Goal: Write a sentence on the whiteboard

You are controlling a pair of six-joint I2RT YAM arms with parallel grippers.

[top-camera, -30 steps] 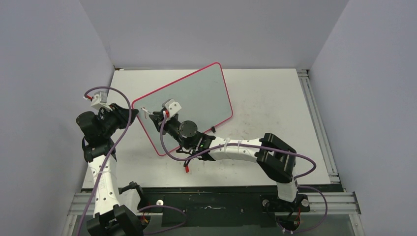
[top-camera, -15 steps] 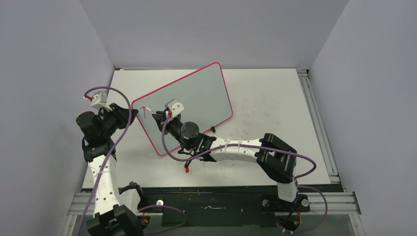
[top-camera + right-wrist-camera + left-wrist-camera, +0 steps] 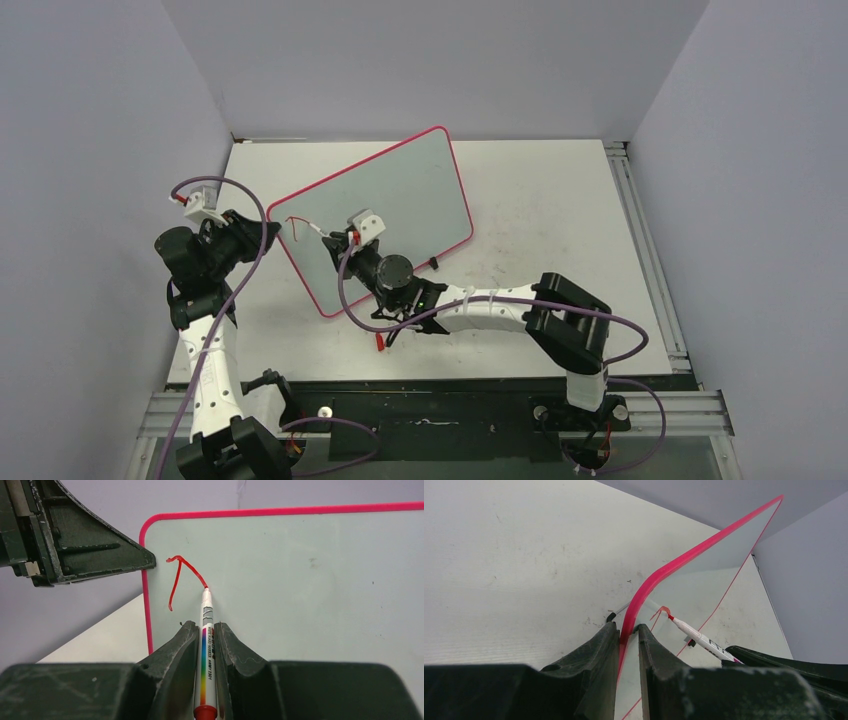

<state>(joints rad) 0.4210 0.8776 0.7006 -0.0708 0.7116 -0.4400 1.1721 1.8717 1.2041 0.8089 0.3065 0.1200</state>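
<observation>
The whiteboard (image 3: 395,195), pale grey with a red-pink rim, stands tilted on the table. My left gripper (image 3: 262,228) is shut on its rim (image 3: 644,597) at the left corner and holds it up. My right gripper (image 3: 204,627) is shut on a white marker (image 3: 206,630) with a rainbow stripe and red tip. The tip touches the board's face near its upper left corner, at the end of a red stroke (image 3: 177,575). The stroke (image 3: 292,222) and the marker (image 3: 696,636) also show in the top and left wrist views. The right gripper (image 3: 335,238) is in front of the board.
A small red marker cap (image 3: 381,342) lies on the white table in front of the board. A black clip foot (image 3: 433,263) shows at the board's lower edge. Grey walls enclose the table on three sides. A metal rail (image 3: 645,250) runs along the right.
The right gripper has moved right along the board with the marker, drawing a red hooked stroke near the left corner. The left gripper has stayed on the rim.
</observation>
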